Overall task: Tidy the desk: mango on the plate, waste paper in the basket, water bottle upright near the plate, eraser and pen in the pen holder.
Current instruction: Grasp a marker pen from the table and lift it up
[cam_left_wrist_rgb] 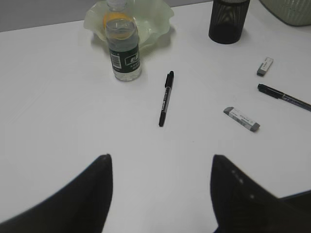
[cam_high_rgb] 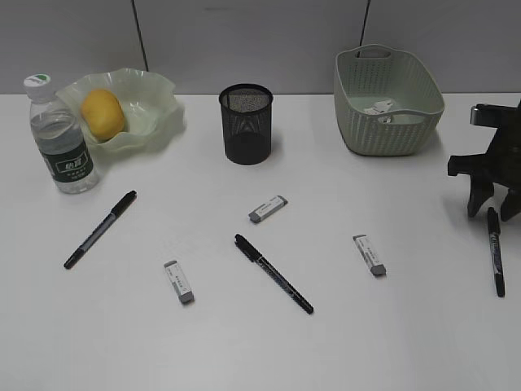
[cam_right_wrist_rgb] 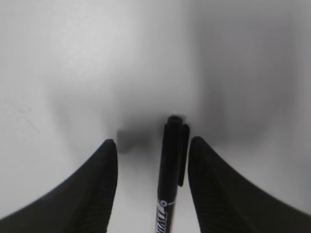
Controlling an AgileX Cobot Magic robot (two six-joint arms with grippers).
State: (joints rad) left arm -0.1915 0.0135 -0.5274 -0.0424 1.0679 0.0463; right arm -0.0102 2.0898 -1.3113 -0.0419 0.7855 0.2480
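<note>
The mango (cam_high_rgb: 102, 112) lies in the wavy green plate (cam_high_rgb: 151, 102), and the water bottle (cam_high_rgb: 63, 142) stands upright beside it. The waste paper (cam_high_rgb: 383, 110) sits in the basket (cam_high_rgb: 387, 102). The pen holder (cam_high_rgb: 246, 124) stands between them. Pens (cam_high_rgb: 101, 229) (cam_high_rgb: 273, 274) and three erasers (cam_high_rgb: 268, 208) (cam_high_rgb: 178, 282) (cam_high_rgb: 369, 254) lie loose on the desk (cam_high_rgb: 326, 342). My right gripper (cam_high_rgb: 492, 212) (cam_right_wrist_rgb: 153, 141) is down at the right edge, open, straddling the top of a third pen (cam_high_rgb: 496, 251) (cam_right_wrist_rgb: 170, 165); a gap shows on the pen's left. My left gripper (cam_left_wrist_rgb: 161, 156) hangs open over bare desk.
The left wrist view shows the bottle (cam_left_wrist_rgb: 123, 48), two pens (cam_left_wrist_rgb: 165, 98), two erasers (cam_left_wrist_rgb: 241, 119) (cam_left_wrist_rgb: 265, 66) and the pen holder (cam_left_wrist_rgb: 227, 22) ahead. A grey wall backs the desk. The left arm is outside the exterior view.
</note>
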